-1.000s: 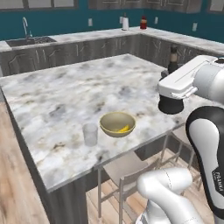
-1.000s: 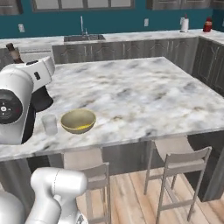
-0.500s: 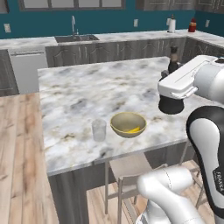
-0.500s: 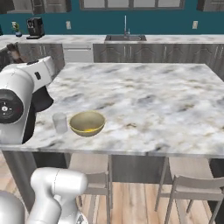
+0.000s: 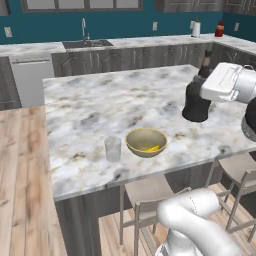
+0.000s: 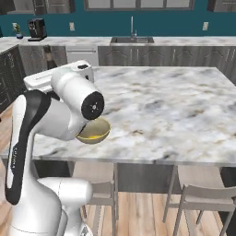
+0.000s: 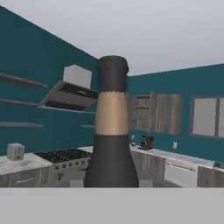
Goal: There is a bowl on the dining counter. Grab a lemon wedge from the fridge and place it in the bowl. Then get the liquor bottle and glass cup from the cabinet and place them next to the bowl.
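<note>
We carry the liquor bottle [image 7: 111, 131] upright, jaws narrowed on its upper body, above the dining counter [image 5: 90, 107] right of the bowl [image 5: 145, 142]. Glass: heavy, slippery, breakable. Body grip suits; set down gently.

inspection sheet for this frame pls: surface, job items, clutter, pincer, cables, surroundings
Surface: marble dining counter, island with stools tucked under the near edge.
Job's things: yellow bowl near the front edge with a lemon wedge inside; glass cup upright just beside the bowl, apart from it; dark liquor bottle upright in the hand view, its neck showing behind the hand in the left base view, above the counter's far right part.
Clutter: nothing seen near the bowl.
Pincer: fingertips hidden; shut on the liquor bottle, judging by the bottle riding with the hand.
Cables: nothing seen.
Surroundings: teal walls, back counter with sink, coffee machine, range hood.
</note>
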